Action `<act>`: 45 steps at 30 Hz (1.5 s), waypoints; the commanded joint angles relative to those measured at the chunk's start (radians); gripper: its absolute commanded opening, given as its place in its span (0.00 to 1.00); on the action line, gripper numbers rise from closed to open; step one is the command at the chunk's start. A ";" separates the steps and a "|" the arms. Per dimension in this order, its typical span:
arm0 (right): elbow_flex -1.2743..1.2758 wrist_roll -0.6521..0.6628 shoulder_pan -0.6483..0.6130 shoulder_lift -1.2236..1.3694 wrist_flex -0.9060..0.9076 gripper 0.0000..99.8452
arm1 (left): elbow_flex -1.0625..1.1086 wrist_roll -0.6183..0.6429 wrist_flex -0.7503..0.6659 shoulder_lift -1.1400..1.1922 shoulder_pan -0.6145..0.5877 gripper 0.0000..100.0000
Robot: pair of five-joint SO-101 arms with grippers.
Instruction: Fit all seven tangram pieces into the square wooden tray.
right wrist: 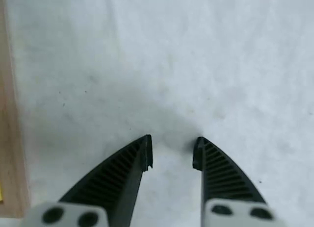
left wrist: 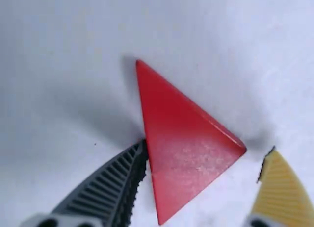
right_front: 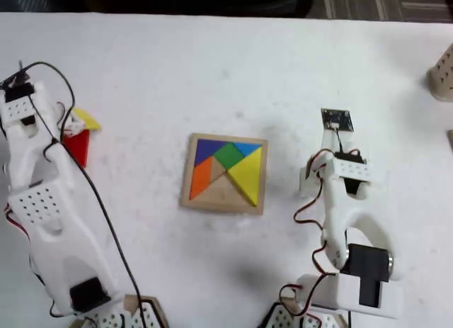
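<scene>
I've got the red triangle [left wrist: 179, 134] on the white table [right_front: 233, 66], well left of the square wooden tray [right_front: 187, 173]. The left gripper [left wrist: 205, 149] straddles it, jaws wide, with the dark finger [left wrist: 113, 183] touching one edge. From above, the arm hides part of it. Pale patch at the tray's near side: piece or bare wood, can't tell. The right gripper [right wrist: 171, 151] is narrowly parted over the table, right of the tray. Dark floor lies beyond the far edge.

red tri [left wrist: 184, 146] flat on table, well apart frm part-filled tray [right_front: 221, 193]
</scene>
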 commanded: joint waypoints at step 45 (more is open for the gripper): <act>-0.028 0.015 -0.021 0.005 0.010 0.14 | -0.640 0.250 0.157 0.160 -0.111 0.17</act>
